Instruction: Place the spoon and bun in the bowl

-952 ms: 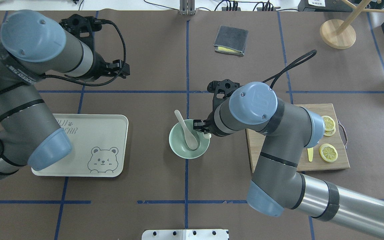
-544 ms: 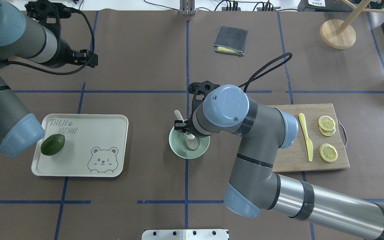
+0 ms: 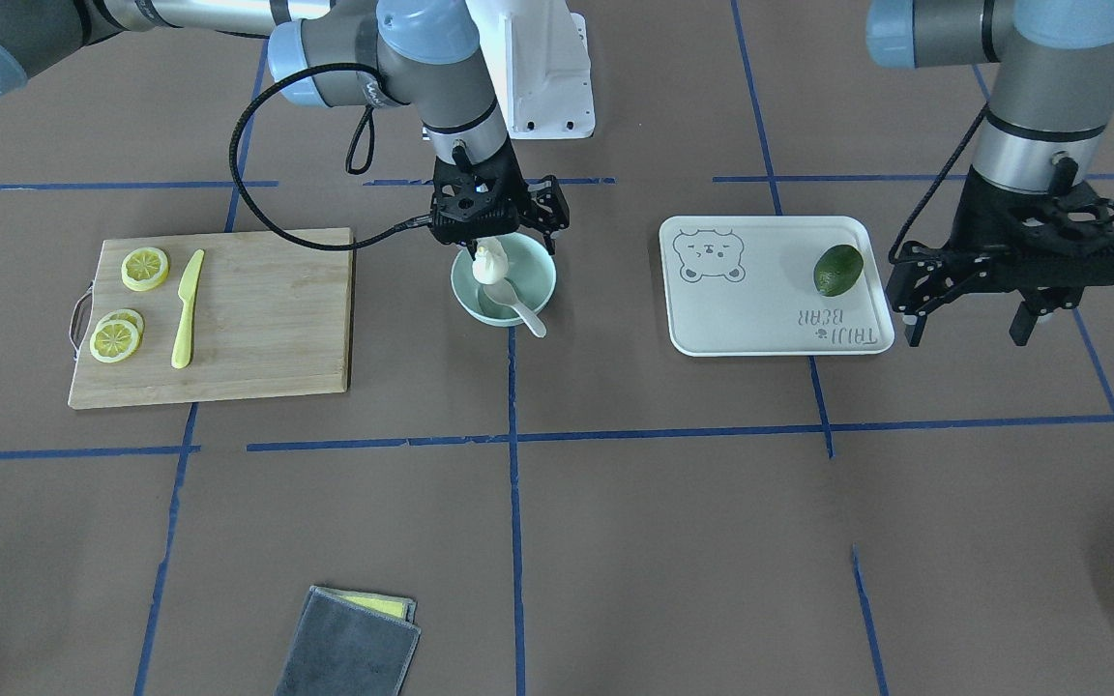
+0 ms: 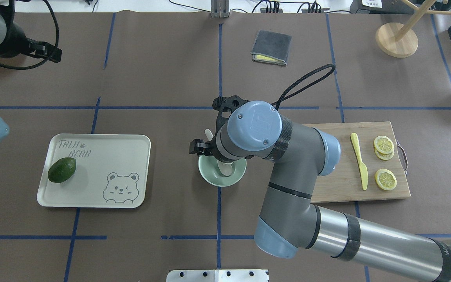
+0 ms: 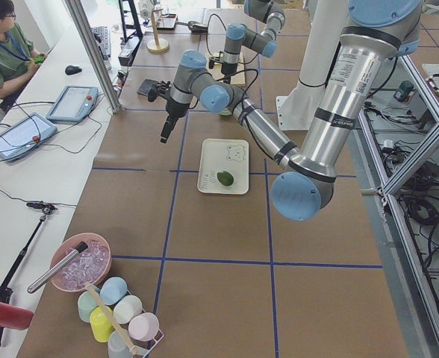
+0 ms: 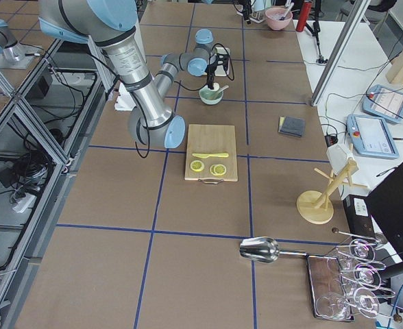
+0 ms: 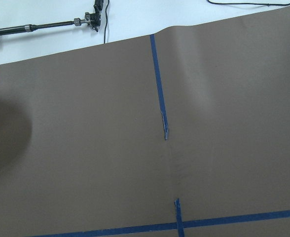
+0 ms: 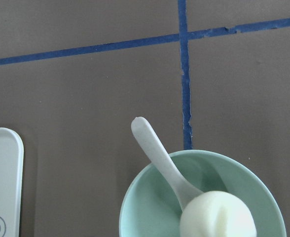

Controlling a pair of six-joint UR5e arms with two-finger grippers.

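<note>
The right gripper (image 3: pixel 511 248) hangs over the mint-green bowl (image 3: pixel 542 282) at the table's centre, its fingers spread wide and gripping nothing. The bun (image 3: pixel 489 267) drops toward the bowl above the scoop of the spoon (image 3: pixel 524 315). The left gripper (image 3: pixel 965 331), wide and empty, hovers toward the table's far left corner.

Overhead camera: set behind the robot, looked down. Front camera: across the table, faced the robot steeply. Both covered the bowl (image 4: pixel 210 178) under the right gripper (image 3: pixel 511 249). Side cameras: stood at the table ends, distant. Right wrist camera: sat close above the bowl. Left wrist camera: showed mostly the brown table cover (image 7: pixel 86 148).
</note>
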